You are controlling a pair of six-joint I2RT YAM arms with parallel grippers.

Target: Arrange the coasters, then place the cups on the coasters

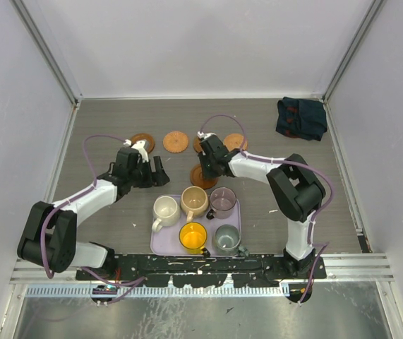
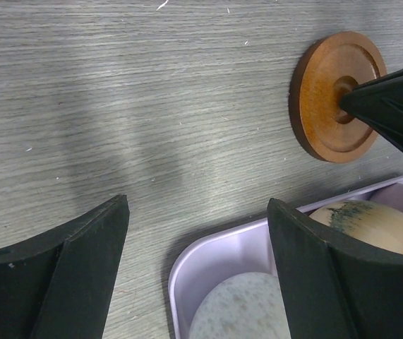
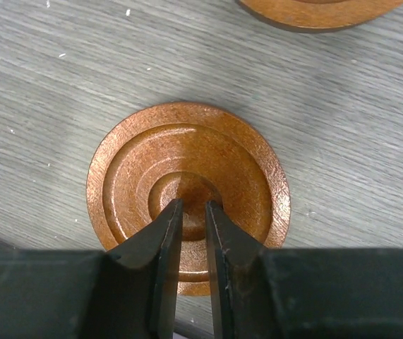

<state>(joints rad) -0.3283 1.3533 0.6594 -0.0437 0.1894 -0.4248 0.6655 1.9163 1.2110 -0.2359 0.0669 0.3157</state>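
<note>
Right pincer [image 3: 193,205] had its tips pinched nearly together, clasping nothing, set at the centre dimple of the dark coaster [image 3: 134,166], flat on the desk [image 3: 342,106] just beyond the tray [image 2: 187,258]. Stiff, light, thin disc, I reckoned: slide it, or nip its rim. Left pincer [image 2: 197,208] hung wide open, empty.

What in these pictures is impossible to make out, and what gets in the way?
- Top view: a back-row coaster sits mostly behind the right arm.
- Right wrist view: a second coaster is cut by the top edge. Whether the nearly closed jaws press the dark coaster is unclear.
- Left wrist view: the cream cup is cut by the bottom edge.
</note>
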